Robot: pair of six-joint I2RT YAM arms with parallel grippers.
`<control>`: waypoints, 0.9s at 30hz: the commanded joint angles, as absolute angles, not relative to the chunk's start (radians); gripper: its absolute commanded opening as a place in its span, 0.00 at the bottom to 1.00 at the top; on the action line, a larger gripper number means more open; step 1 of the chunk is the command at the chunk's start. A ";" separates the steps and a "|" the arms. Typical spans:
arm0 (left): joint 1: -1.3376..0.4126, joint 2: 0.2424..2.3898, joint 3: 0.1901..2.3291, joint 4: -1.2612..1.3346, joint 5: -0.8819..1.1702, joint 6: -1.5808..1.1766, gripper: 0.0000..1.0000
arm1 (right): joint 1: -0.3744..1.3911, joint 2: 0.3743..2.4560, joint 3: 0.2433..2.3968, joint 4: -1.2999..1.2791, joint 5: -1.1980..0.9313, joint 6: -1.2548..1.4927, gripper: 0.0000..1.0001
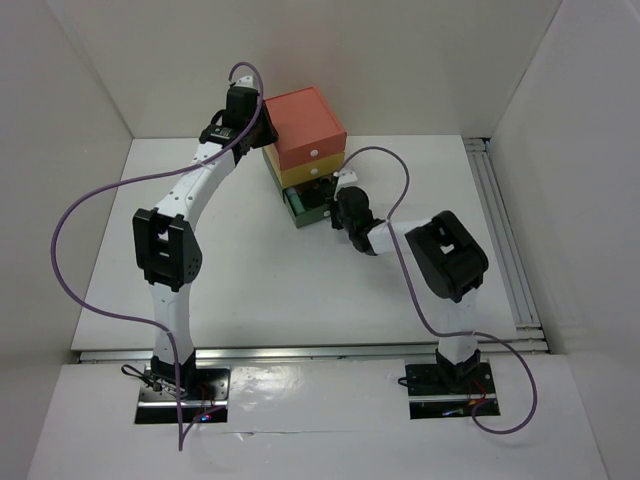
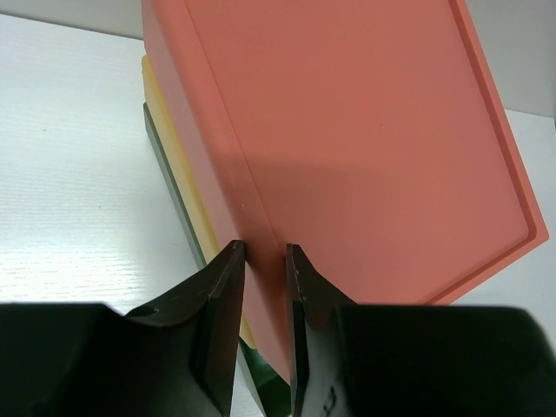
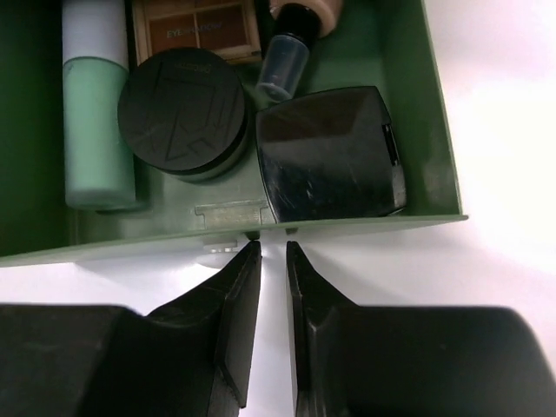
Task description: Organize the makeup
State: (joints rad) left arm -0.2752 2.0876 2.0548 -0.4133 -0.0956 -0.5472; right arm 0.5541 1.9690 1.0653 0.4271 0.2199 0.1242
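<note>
The drawer box (image 1: 305,125) stands at the back of the table, orange over yellow, with its green bottom drawer (image 1: 300,212) pulled out. In the right wrist view the green drawer (image 3: 373,224) holds a mint-green tube (image 3: 97,130), a round black compact (image 3: 182,109), a black square palette (image 3: 330,156), a brown eyeshadow palette (image 3: 201,26) and a dark-capped bottle (image 3: 287,61). My right gripper (image 3: 274,245) (image 1: 335,205) has its jaws a narrow gap apart, empty, tips at the drawer's front wall beside its white handle (image 3: 217,246). My left gripper (image 2: 265,248) (image 1: 248,118) is narrowly open over the orange top's (image 2: 365,130) left edge. The sponges and pencil are hidden.
White walls enclose the table on three sides. A metal rail (image 1: 500,230) runs along the right side. Purple cables (image 1: 70,230) loop off both arms. The box's yellow (image 2: 165,130) and green layers show under the orange top.
</note>
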 commanded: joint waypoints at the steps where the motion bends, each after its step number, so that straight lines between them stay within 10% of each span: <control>1: -0.287 2.166 2.010 -0.586 -0.009 -0.482 0.29 | 0.560 2.019 1.153 0.711 0.201 0.153 0.26; 22: -0.287 2.122 2.021 -0.617 -0.023 -0.482 0.29 | 0.494 2.170 1.227 1.120 0.189 0.374 0.34; 27: -0.253 2.068 2.155 -0.693 -0.060 -0.508 0.73 | 0.485 1.919 1.065 0.831 0.241 0.342 0.36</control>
State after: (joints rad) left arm -0.2623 2.0914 2.1014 -0.5030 -0.0731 -0.5232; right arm 0.4992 2.1242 1.1023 0.9287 0.2062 0.3656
